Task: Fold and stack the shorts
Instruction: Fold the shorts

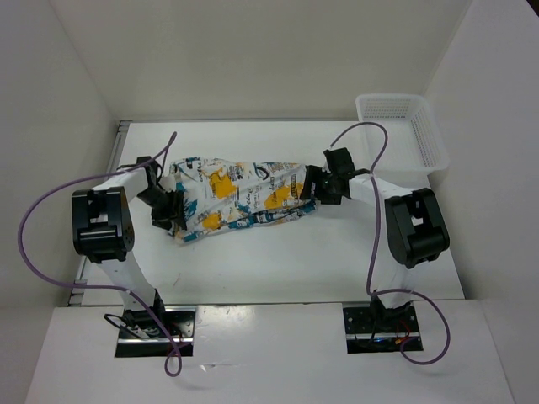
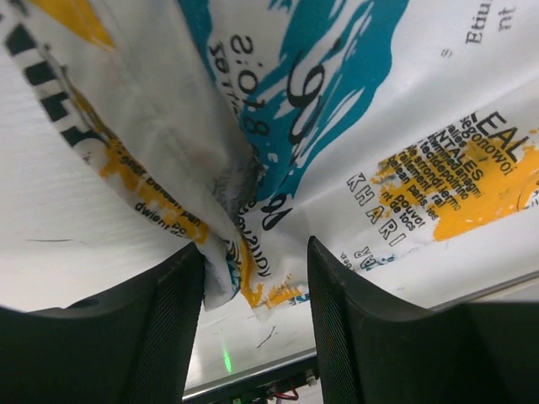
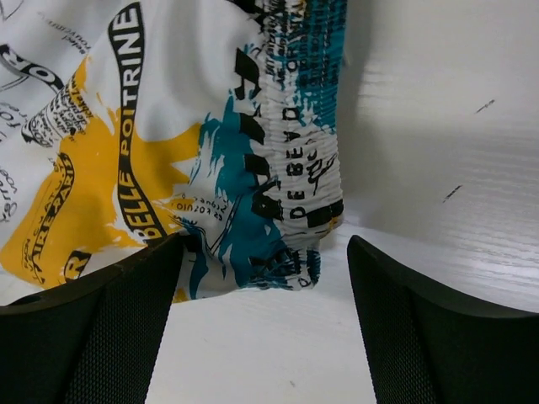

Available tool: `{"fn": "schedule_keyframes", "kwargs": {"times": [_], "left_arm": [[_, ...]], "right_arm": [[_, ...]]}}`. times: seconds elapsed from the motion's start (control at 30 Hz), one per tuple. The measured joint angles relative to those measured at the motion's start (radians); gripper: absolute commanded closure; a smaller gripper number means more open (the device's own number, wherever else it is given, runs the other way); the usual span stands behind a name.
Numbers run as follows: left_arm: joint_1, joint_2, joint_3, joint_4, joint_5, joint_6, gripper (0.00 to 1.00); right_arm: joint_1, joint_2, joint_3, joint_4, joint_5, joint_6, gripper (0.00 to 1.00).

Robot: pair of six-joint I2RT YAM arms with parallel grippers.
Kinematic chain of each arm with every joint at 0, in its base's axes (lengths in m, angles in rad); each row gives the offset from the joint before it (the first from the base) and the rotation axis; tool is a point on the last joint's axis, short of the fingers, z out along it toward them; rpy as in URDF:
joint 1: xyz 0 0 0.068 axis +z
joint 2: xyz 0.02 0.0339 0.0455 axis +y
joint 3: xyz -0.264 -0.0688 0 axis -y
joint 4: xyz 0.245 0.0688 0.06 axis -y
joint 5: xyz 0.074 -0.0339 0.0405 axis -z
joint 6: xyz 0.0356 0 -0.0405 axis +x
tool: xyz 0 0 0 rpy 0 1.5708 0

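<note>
The shorts [image 1: 240, 198], white with yellow and teal patches and dark lettering, lie stretched sideways across the middle of the table. My left gripper [image 1: 168, 210] sits at their left end. In the left wrist view it [image 2: 255, 252] is open, and a bunched corner of the shorts [image 2: 379, 109] hangs between the fingers and touches the left one. My right gripper [image 1: 313, 189] is at the right end. In the right wrist view it [image 3: 265, 244] stands wide open around the elastic waistband corner of the shorts [image 3: 126, 126], which touches its left finger.
A white mesh basket [image 1: 404, 126] stands at the back right corner of the white table [image 1: 295, 261]. White walls close in the table at the back and on both sides. Purple cables loop from both arms.
</note>
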Motion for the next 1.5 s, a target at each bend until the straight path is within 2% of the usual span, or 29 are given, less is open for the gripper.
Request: {"fn": "schedule_keyframes", "kwargs": {"times": [0.1,0.23,0.27,0.3,0.33,0.37,0.4,0.43,0.47,0.73,0.87,0.93,1.0,1.03,1.07,1.17,1.2,1.33,1.4,1.5], "left_arm": [[0.001,0.000,-0.013,-0.008,0.023,0.000,0.46],[0.005,0.000,-0.021,-0.023,0.043,0.001,0.62],[0.006,0.000,-0.021,-0.025,0.046,-0.001,0.70],[0.008,0.001,-0.021,-0.027,0.050,-0.003,0.76],[0.011,0.001,-0.021,-0.028,0.052,-0.002,0.83],[0.012,0.002,-0.021,-0.030,0.055,0.000,0.95],[0.014,0.003,-0.021,-0.032,0.057,-0.005,1.00],[0.016,0.007,-0.021,-0.034,0.058,-0.003,1.00],[0.019,0.012,-0.021,-0.034,0.058,-0.001,1.00],[0.052,0.025,-0.007,-0.039,0.040,-0.016,1.00],[0.045,0.025,0.021,-0.041,0.060,-0.029,1.00],[0.048,0.025,0.023,-0.040,0.024,-0.027,1.00],[0.044,0.024,0.023,-0.043,0.036,-0.028,0.95],[0.036,0.024,0.023,-0.042,0.040,-0.027,0.84],[0.029,0.024,0.022,-0.042,0.041,-0.024,0.79],[0.027,0.024,0.020,-0.046,0.028,-0.018,0.71],[0.028,0.024,0.019,-0.047,0.024,-0.018,0.69],[0.029,0.021,0.021,-0.055,0.009,-0.014,0.51],[0.029,0.018,0.031,-0.066,0.006,-0.010,0.46],[0.029,0.003,0.071,-0.083,0.007,-0.002,0.46]], "right_arm": [[0.000,0.020,0.000,0.005,0.003,0.058,0.19],[0.011,0.050,0.000,0.022,0.003,0.094,0.31],[0.018,0.051,-0.002,0.024,0.003,0.099,0.35],[0.026,0.052,-0.008,0.027,0.004,0.106,0.42],[0.032,0.051,-0.016,0.031,0.006,0.112,0.63],[0.037,0.051,-0.026,0.039,0.008,0.111,0.73],[0.042,0.050,-0.040,0.047,0.013,0.120,0.83],[0.043,0.046,-0.058,0.056,0.011,0.131,0.98],[0.043,0.037,-0.074,0.064,0.012,0.135,1.00],[0.020,-0.019,-0.099,0.011,0.032,0.073,1.00],[0.008,-0.041,-0.083,-0.025,0.052,-0.001,1.00],[-0.008,-0.067,-0.084,-0.048,0.101,-0.057,1.00],[-0.024,-0.097,-0.093,-0.054,0.093,-0.084,1.00],[-0.027,-0.117,-0.103,-0.061,0.086,-0.100,1.00],[-0.030,-0.133,-0.111,-0.068,0.079,-0.114,0.98],[-0.041,-0.160,-0.126,-0.082,0.057,-0.151,0.86],[-0.044,-0.164,-0.130,-0.084,0.048,-0.162,0.74],[-0.048,-0.165,-0.131,-0.091,0.011,-0.195,0.42],[-0.048,-0.167,-0.131,-0.092,-0.004,-0.204,0.36],[-0.048,-0.175,-0.138,-0.092,-0.024,-0.216,0.36]]}}
